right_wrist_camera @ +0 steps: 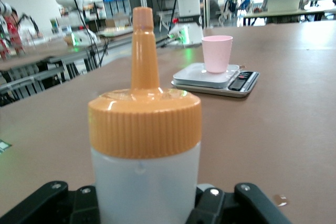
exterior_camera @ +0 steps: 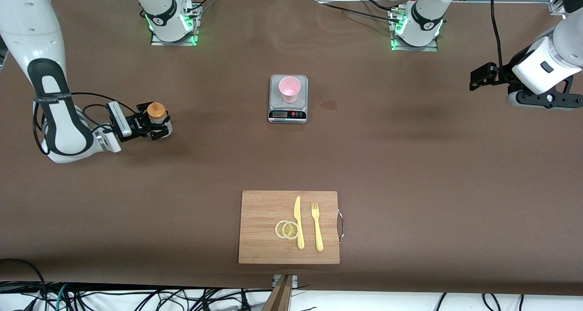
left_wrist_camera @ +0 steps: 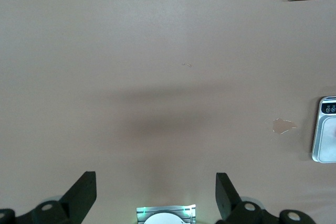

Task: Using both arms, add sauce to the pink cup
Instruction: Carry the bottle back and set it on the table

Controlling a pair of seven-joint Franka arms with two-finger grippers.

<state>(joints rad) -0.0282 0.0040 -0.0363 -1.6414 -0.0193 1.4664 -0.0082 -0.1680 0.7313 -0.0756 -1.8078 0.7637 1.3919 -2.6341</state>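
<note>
Nearest the front camera lies a rectangular wooden cutting board point(exterior_camera: 289, 226) carrying two round lemon slices point(exterior_camera: 287, 229), a yellow plastic knife point(exterior_camera: 299, 222) and a yellow plastic fork point(exterior_camera: 317, 226). Toward the right arm's end of the desk point(exterior_camera: 410, 165), the translucent whitish squeeze bottle of sauce point(exterior_camera: 157, 116) with its orange cap and nozzle stands upright, pinched at its body by the black right hand point(exterior_camera: 155, 128); the right wrist view shows the bottle point(right_wrist_camera: 144, 150) filling the foreground between the dark fingers point(right_wrist_camera: 247, 205). Farther from the front camera than the board, at mid-desk, the small pale pink plastic cup point(exterior_camera: 289, 89) stands upright on a grey digital scale point(exterior_camera: 288, 113), well apart from the bottle. A small wet-looking stain point(exterior_camera: 329, 104) marks the desk just beside the scale. Over the left arm's end of the desk, the black left hand point(exterior_camera: 478, 79) waits in the air, its fingers point(left_wrist_camera: 84, 192) spread apart and holding nothing.
</note>
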